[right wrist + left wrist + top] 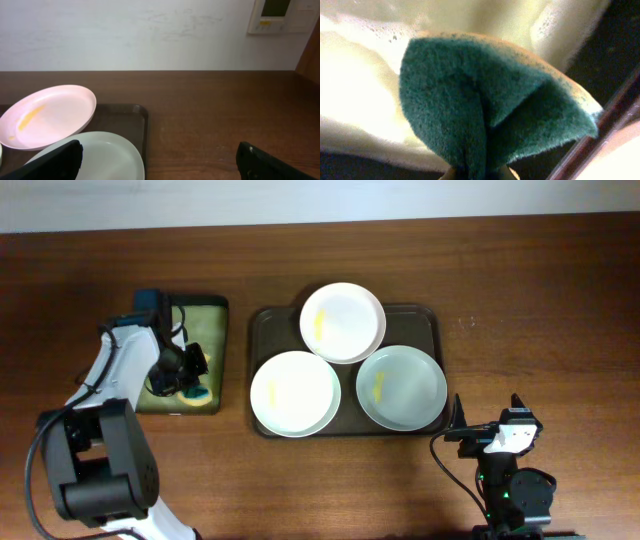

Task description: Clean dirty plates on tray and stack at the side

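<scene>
Lying on a large dark brown rectangular tray [270, 330] with rounded corners and a raised rim are three round, shallow, glossy plates of about equal size. The white far plate [343, 322] carries a yellow smear left of its centre and rests tilted, with its edge lapping over the rims of the other two. The white near-left plate [295, 393] shows only a faint yellow mark. The bluish-grey plate [401, 387] at the near right has a short yellow streak on its left half. Together they cover most of the tray, which sits mid-table.

Just beside it on the left lies a smaller, narrower black tray [210, 320] with a yellow-green inside. The left gripper [192, 370] reaches down into it and is clamped on a sponge [470, 100]. The sponge's coarse dark green scouring face is folded into a crease that runs down to the pinch, with a yellow foam layer showing along its edge. Pale, bubbly suds [360, 90] lie around the sponge.

The right gripper [486, 408] hangs near the table's front edge, by the tray's near right corner, its black fingers spread wide apart with nothing between them.

Everything stands on a reddish-brown wood-grain table [560, 300]. Behind it is a plain pale wall [150, 30] with faint scuffs and a small white wall panel [285, 15] at the upper right.
</scene>
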### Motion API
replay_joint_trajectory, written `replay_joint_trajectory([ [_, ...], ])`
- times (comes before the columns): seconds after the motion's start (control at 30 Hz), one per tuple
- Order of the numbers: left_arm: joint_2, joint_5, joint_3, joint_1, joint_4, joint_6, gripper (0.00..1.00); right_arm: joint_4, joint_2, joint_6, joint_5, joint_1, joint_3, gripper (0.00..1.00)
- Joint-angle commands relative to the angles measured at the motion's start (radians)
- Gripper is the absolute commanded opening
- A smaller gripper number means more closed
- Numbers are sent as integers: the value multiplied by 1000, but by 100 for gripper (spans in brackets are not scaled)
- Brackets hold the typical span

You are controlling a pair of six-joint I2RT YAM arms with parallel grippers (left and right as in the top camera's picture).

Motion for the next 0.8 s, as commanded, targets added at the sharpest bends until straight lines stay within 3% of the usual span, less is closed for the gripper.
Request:
replay_joint_trajectory([
  [0.0, -114, -5, 219, 8, -119, -2, 0, -4, -4, 11, 8, -6, -7, 98],
  [0.1, -184, 50, 328, -31, -178, -2, 0, -4, -4, 11, 8, -6, -7, 98],
  [0.17, -219, 134, 327, -101, -187, -2, 0, -4, -4, 11, 8, -6, -7, 98],
  [0.27, -208, 146, 252, -243, -202, -54, 0, -4, -4, 11, 8, -6, -7, 98],
  [0.33, -201, 146, 160, -329, -146, -135, 0, -4, -4, 11, 8, -6, -7, 98],
  [0.47, -200, 146, -105, -529, 131, -263, 0, -4, -4, 11, 8, -6, -7, 98],
  [0.57, -200, 51, -233, -638, 266, -272, 0, -4, -4, 11, 8, -6, -7, 98],
  [0.7, -196, -102, -236, -650, 274, -275, 0, -4, -4, 11, 8, -6, -7, 98],
  [0.77, -188, -109, -236, -650, 285, -275, 0, -4, -4, 11, 8, -6, -7, 98],
])
